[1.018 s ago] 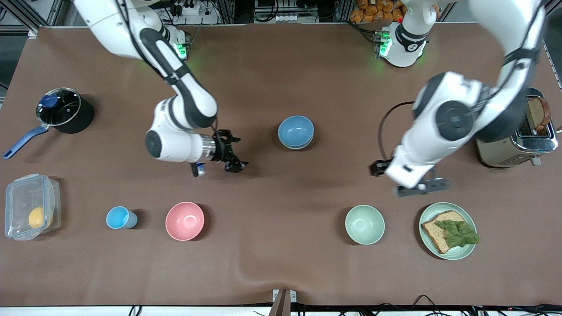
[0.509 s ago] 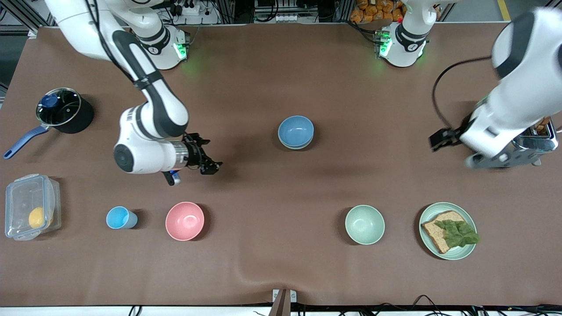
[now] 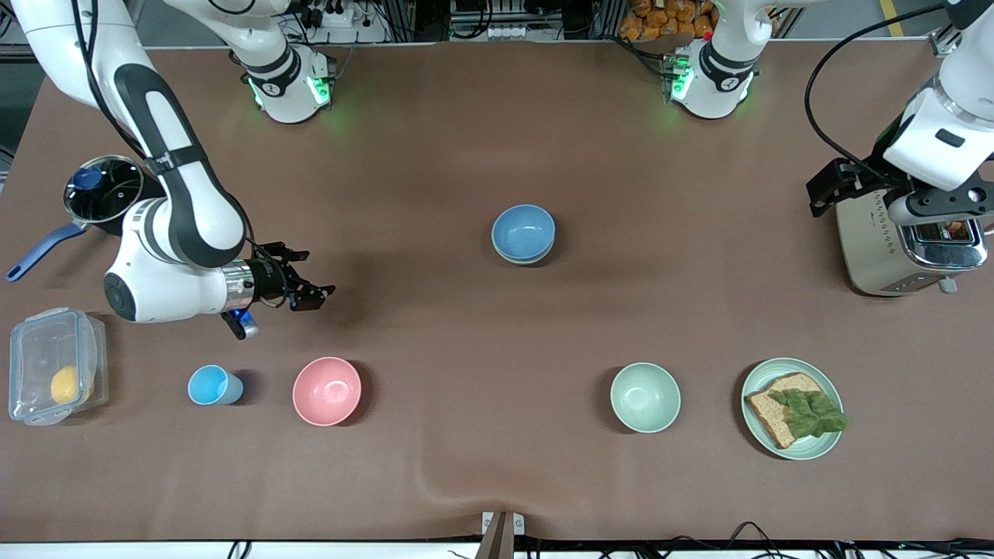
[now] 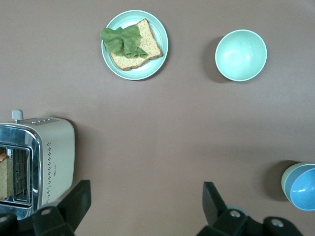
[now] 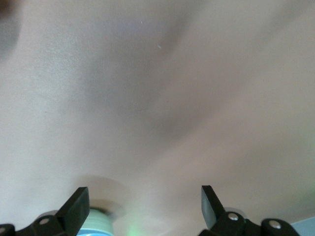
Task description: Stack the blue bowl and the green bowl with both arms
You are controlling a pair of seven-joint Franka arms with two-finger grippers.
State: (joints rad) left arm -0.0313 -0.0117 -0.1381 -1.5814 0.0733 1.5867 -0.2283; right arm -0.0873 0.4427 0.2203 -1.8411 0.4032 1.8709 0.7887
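Note:
The blue bowl [image 3: 523, 230] [image 4: 304, 189] sits nested in a green bowl [image 3: 526, 260] [image 4: 286, 179] at the middle of the table; only the green rim shows beneath it. A second green bowl [image 3: 644, 397] [image 4: 241, 54] stands alone nearer the front camera. My right gripper [image 3: 311, 273] [image 5: 143, 204] hangs open and empty over bare table toward the right arm's end, above the pink bowl's side. My left gripper [image 3: 941, 208] [image 4: 146, 201] is open and empty, up beside the toaster at the left arm's end.
A pink bowl [image 3: 327, 390] and a light-blue cup [image 3: 211, 385] stand near the front. A plate with bread and lettuce [image 3: 827, 444] lies beside the lone green bowl. A toaster [image 3: 877, 248], a lidded pot [image 3: 109, 194] and a plastic box [image 3: 54, 376] sit at the ends.
Both arms have drawn away from the table's middle, the right toward the pot end, the left up to the toaster. The bowls have not moved.

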